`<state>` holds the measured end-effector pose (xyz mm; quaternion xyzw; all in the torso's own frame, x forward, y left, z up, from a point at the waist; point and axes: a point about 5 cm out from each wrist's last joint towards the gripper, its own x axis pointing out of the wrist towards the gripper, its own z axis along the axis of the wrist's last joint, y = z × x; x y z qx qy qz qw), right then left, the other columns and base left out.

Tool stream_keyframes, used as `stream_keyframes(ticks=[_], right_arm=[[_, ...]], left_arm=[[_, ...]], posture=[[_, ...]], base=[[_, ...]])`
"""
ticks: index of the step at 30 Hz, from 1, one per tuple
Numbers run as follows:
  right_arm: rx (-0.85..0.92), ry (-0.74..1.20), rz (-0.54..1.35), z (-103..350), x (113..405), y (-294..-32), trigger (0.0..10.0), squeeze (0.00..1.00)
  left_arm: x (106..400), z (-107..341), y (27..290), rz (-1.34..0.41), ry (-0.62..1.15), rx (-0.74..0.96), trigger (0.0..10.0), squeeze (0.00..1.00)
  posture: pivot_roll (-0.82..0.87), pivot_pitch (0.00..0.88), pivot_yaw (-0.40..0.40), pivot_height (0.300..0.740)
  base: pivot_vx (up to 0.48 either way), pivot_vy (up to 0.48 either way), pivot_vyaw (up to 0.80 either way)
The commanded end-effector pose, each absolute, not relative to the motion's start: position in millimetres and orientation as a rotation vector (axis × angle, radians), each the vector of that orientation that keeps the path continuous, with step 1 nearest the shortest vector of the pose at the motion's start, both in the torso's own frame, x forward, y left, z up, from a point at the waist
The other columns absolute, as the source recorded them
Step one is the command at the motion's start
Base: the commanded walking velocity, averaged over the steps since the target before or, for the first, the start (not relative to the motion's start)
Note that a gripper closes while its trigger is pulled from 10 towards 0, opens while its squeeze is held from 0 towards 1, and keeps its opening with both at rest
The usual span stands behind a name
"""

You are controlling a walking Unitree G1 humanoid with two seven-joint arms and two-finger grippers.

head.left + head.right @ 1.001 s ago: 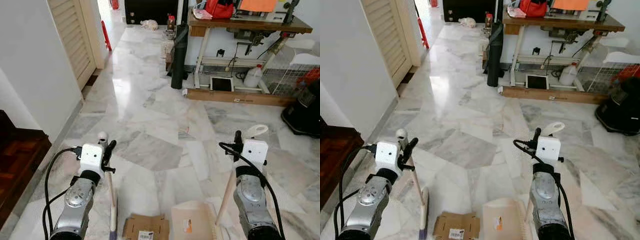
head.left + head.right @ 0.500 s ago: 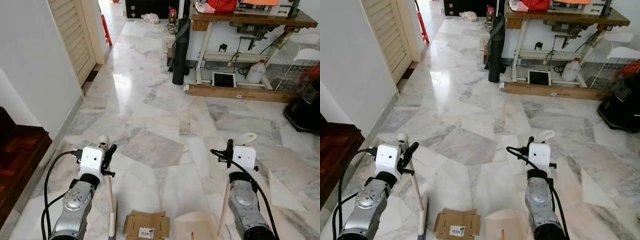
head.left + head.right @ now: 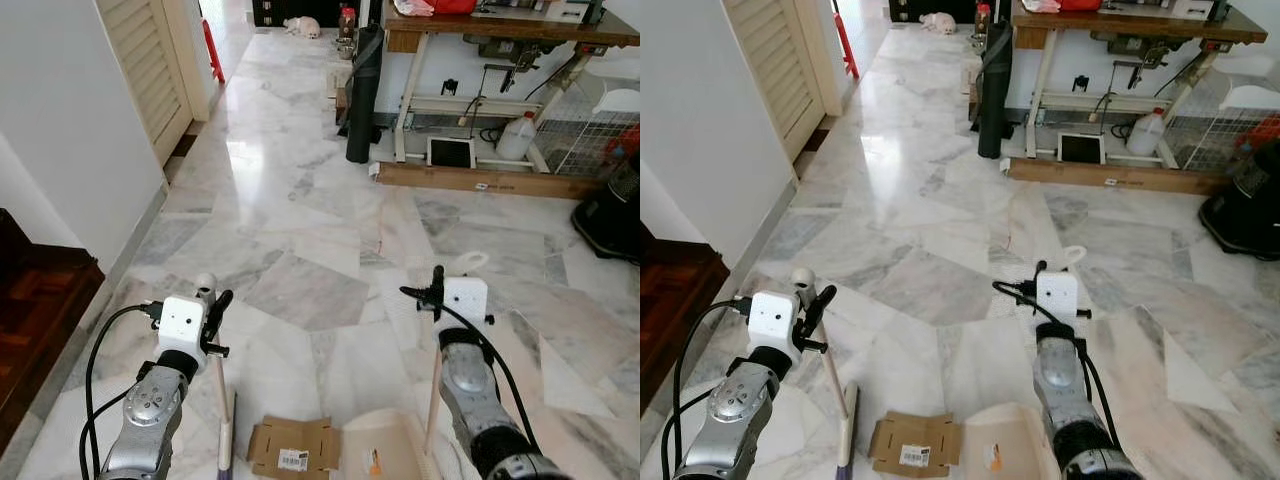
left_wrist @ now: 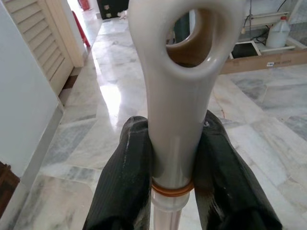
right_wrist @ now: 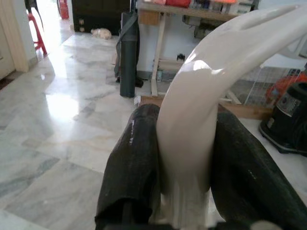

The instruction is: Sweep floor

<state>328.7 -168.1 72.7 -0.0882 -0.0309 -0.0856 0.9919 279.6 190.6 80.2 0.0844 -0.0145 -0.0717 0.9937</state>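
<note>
Marble floor [image 3: 300,215] is carrying a flattened cardboard piece [image 3: 291,450] at bottom centre, touching a beige dustpan [image 3: 380,448] beside it. A long wooden plank [image 3: 470,181] is lying at upper right under the desk [image 3: 500,30]. White jug [image 3: 516,138] is standing behind it.

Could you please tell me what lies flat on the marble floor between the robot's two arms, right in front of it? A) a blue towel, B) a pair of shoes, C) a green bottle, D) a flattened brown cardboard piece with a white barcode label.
D: a flattened brown cardboard piece with a white barcode label lies on the white marble floor between the arms, beside the pale dustpan.
</note>
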Motion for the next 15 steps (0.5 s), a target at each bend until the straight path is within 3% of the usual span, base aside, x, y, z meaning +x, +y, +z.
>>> stream_keyframes(ticks=[1, 15], right_arm=[[-0.175, -0.091, -0.173, 79, 332, -166, 10.0, 0.0], [-0.147, 0.118, -0.108, 27, 301, -147, 10.0, 0.0]], left_arm=[[279, 86, 193, -0.133, -0.051, 0.195, 10.0, 0.0], [277, 88, 191, -0.151, -0.051, 0.197, 10.0, 0.0]], posture=[[0.16, 0.115, -0.012, 0.74], [0.17, 0.126, -0.009, 0.74]], base=[[0.0, 0.0, 0.0], [0.0, 0.0, 0.0]])
